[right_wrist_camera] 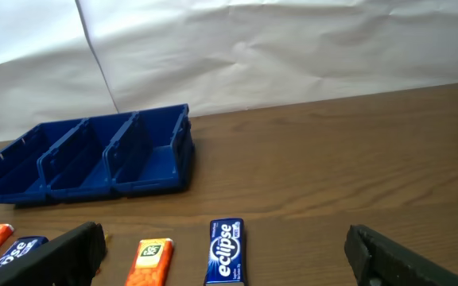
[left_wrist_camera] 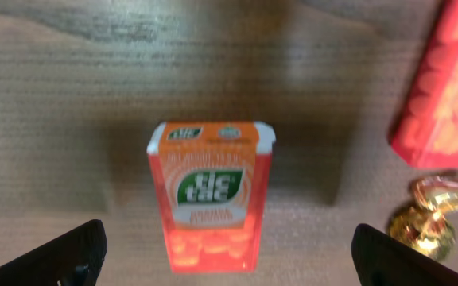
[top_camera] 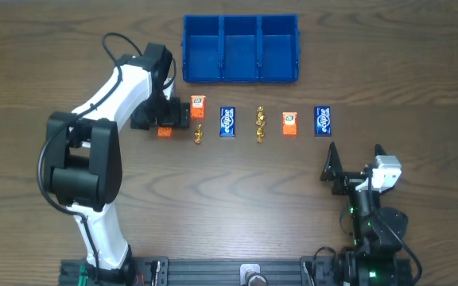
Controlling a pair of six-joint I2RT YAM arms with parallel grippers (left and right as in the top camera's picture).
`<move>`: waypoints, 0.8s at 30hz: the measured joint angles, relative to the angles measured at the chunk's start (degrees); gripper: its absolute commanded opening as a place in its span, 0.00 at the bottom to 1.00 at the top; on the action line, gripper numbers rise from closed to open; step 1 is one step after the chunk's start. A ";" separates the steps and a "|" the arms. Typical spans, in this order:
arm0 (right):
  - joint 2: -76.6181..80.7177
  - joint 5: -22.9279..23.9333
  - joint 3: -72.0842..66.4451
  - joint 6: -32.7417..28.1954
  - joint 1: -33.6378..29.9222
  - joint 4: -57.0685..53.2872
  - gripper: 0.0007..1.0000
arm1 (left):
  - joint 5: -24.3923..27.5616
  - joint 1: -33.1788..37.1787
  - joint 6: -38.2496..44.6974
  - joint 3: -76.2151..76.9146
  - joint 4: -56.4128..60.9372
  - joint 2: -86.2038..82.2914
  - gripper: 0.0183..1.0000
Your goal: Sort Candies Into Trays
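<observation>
As left claw (left_wrist_camera: 227, 256) hangs spread | orange box (left_wrist_camera: 211, 195) centred beneath it

"Any lettering on those packs?"

"Aye; seen from the left wrist, the orange box (left_wrist_camera: 211, 199) has a green oval logo with white letters on its front; a fainter line of print sits under the oval; small marks run across its white cap."

"And the blue ones?"

"From the right wrist, the blue pack (right_wrist_camera: 226, 253) carries a white brand word running along its length; the second orange box (right_wrist_camera: 151, 260) just beside it wears a green oval too; from above, the other blue pack (top_camera: 227, 121) shows white print too small to make out."
</observation>
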 measured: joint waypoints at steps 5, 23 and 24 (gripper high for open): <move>0.00 0.00 0.00 0.00 0.00 0.00 1.00 | -0.52 0.00 -0.63 0.00 0.92 1.40 0.80; 0.00 0.00 0.00 0.00 0.00 0.00 1.00 | -2.95 -0.55 -3.58 0.15 1.92 2.14 0.27; 0.00 0.00 0.00 0.00 0.00 0.00 1.00 | -2.95 -0.52 -3.67 0.15 1.95 2.14 0.26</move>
